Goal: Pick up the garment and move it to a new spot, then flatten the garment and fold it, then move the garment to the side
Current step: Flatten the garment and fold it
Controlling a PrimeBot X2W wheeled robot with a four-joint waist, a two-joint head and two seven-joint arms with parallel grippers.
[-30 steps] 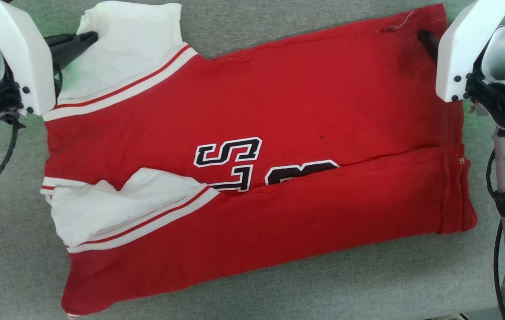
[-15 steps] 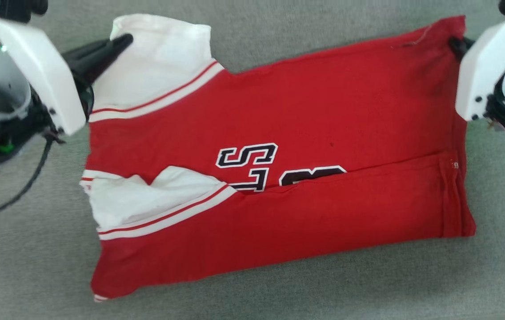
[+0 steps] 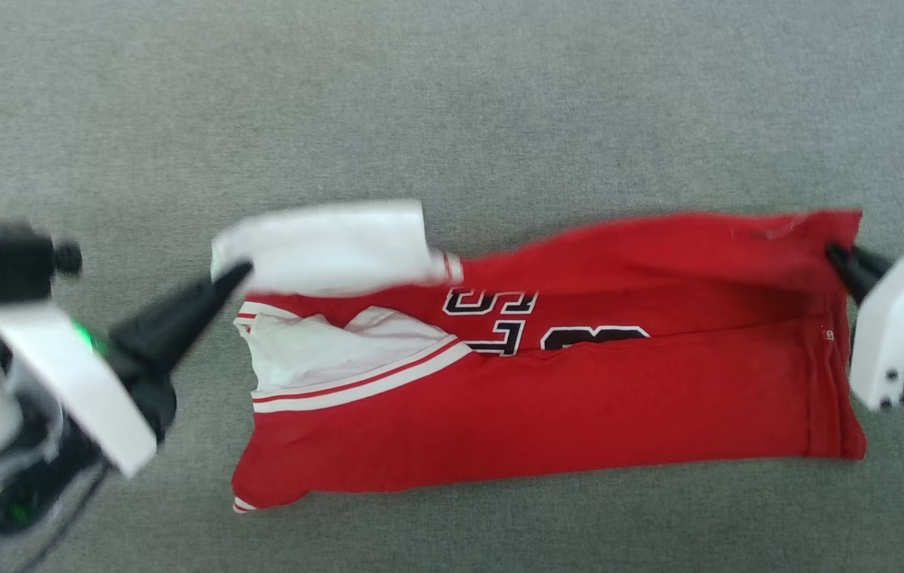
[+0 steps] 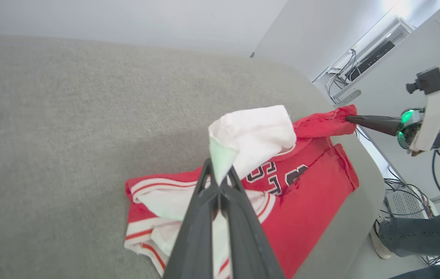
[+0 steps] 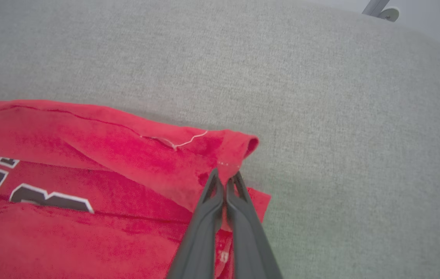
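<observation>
While left hand (image 3: 239,272) and right hand (image 3: 834,251) pinch far edge of the garment (image 3: 547,406), folding is midway; side move pending.

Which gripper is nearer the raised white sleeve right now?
Left. The left gripper is shut on the raised white sleeve at its edge; the right gripper pinches the red hem corner of the garment at the opposite end.

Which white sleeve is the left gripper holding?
The far sleeve, lifted and pinched by the left gripper; the near sleeve lies flat on the red shirt.
</observation>
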